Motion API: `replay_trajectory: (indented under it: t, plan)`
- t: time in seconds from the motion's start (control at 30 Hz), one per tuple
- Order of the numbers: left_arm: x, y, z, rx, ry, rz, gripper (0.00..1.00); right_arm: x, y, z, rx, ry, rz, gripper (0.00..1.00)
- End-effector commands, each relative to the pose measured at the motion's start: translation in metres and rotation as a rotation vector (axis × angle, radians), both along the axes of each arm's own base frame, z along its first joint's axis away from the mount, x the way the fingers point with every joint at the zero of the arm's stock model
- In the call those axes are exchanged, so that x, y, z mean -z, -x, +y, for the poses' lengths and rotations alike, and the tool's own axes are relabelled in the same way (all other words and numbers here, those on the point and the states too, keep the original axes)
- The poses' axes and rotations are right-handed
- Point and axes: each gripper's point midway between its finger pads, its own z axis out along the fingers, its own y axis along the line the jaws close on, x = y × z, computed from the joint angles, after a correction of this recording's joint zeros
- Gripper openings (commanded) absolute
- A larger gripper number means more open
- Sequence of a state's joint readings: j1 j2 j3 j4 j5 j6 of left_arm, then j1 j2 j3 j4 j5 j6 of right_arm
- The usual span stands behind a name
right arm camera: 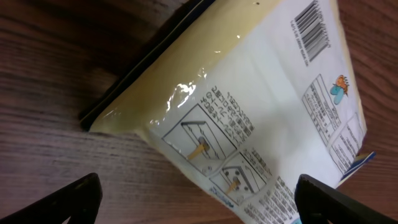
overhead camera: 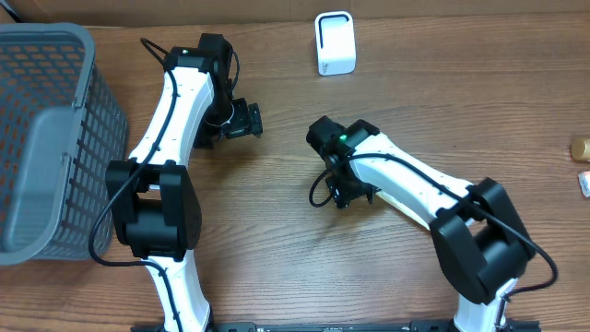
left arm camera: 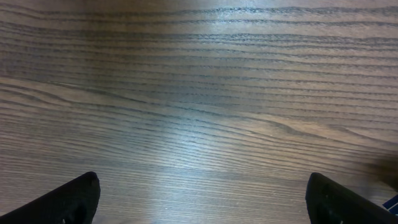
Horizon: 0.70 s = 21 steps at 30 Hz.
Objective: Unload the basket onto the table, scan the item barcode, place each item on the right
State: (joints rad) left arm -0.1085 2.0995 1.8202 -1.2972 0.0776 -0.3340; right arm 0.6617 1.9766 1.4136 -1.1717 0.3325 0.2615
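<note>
The item is a white and pale-yellow pouch (right arm camera: 249,106) lying flat on the wood table, printed side up, with its barcode (right arm camera: 311,28) near the top right of the right wrist view. My right gripper (right arm camera: 199,202) hovers open just above the pouch's lower edge, its fingers (right arm camera: 68,202) wide apart and holding nothing. In the overhead view the right gripper (overhead camera: 346,192) and its arm hide the pouch. A white scanner (overhead camera: 335,42) stands upright at the table's far side. My left gripper (overhead camera: 249,120) is open over bare wood, its fingertips (left arm camera: 71,199) spread and empty.
A grey mesh basket (overhead camera: 55,138) fills the left side of the table. A small gold object (overhead camera: 580,147) and a white one (overhead camera: 584,182) lie at the right edge. A blue corner (left arm camera: 392,202) peeks in at the left wrist view's lower right.
</note>
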Motion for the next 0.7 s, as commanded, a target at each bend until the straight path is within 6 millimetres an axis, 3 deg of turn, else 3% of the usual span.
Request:
replay_trajectory:
  t: [0.0, 0.1, 0.17, 0.23, 0.4, 0.47, 0.67]
  plan:
    - [-0.001, -0.004, 0.005, 0.001, 0.001, -0.008, 0.97, 0.009, -0.003, -0.003, -0.009, 0.041, -0.003, 1.00]
    - [-0.001, -0.004, 0.004, 0.000, 0.001, -0.009, 0.97, 0.019, -0.005, -0.003, -0.013, 0.053, 0.000, 0.98]
    - [-0.001, -0.004, 0.004, 0.001, 0.001, -0.010, 0.97, 0.024, -0.007, -0.006, -0.015, 0.076, 0.001, 0.90]
    - [-0.001, -0.004, 0.004, 0.001, 0.001, -0.009, 0.97, 0.031, -0.007, -0.006, -0.016, 0.087, 0.007, 0.76]
    - [-0.001, -0.004, 0.005, 0.001, 0.001, -0.008, 0.97, 0.034, -0.016, -0.008, -0.021, 0.113, -0.032, 0.75]
    - [-0.001, -0.004, 0.004, 0.001, 0.002, -0.008, 0.98, 0.034, -0.020, -0.007, -0.019, 0.107, -0.046, 0.69]
    - [-0.001, -0.004, 0.004, 0.001, 0.002, -0.007, 0.97, 0.035, -0.033, -0.014, 0.022, 0.089, -0.079, 0.07]
